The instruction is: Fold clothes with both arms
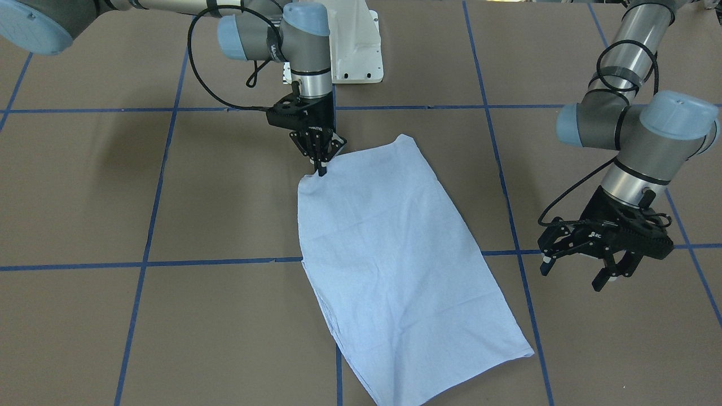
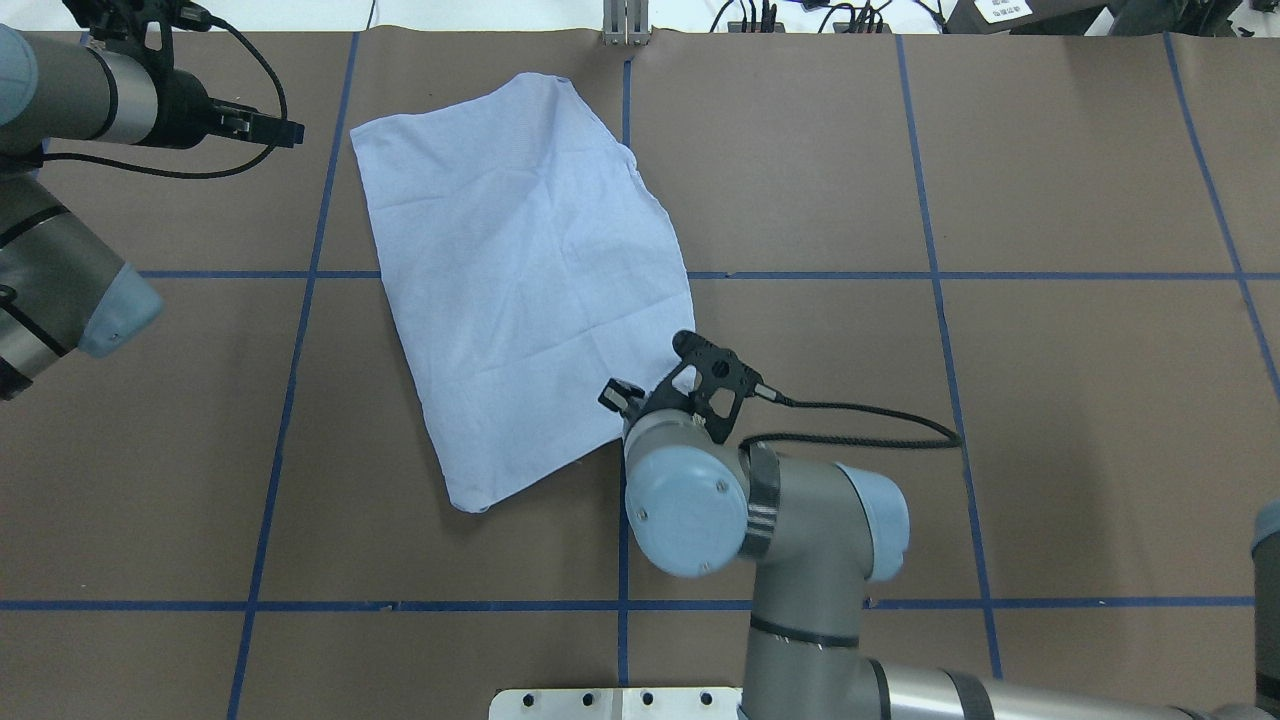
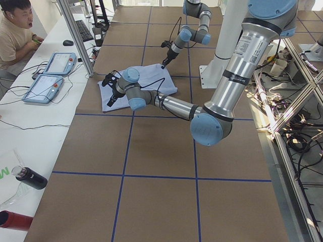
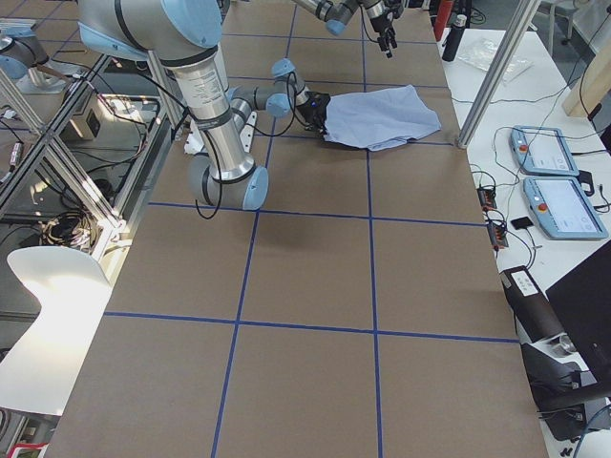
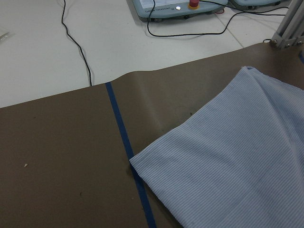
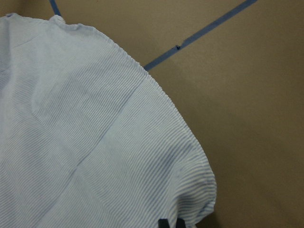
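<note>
The clothes are one light blue striped shirt, folded into a long rectangle and lying flat and askew on the brown table. My right gripper slants down at the shirt's near corner, fingers pinched together on the fabric edge. The right wrist view shows the dark fingertips at that hem. In the overhead view the right wrist covers this gripper. My left gripper hovers open above bare table, well off the shirt's side, with nothing in it. The left wrist view holds only a far corner of the shirt.
Blue tape lines grid the table. The white pedestal base stands at the robot's side. A metal post rises at the far edge. A side bench holds teach pendants and bottles, and a person sits beside it.
</note>
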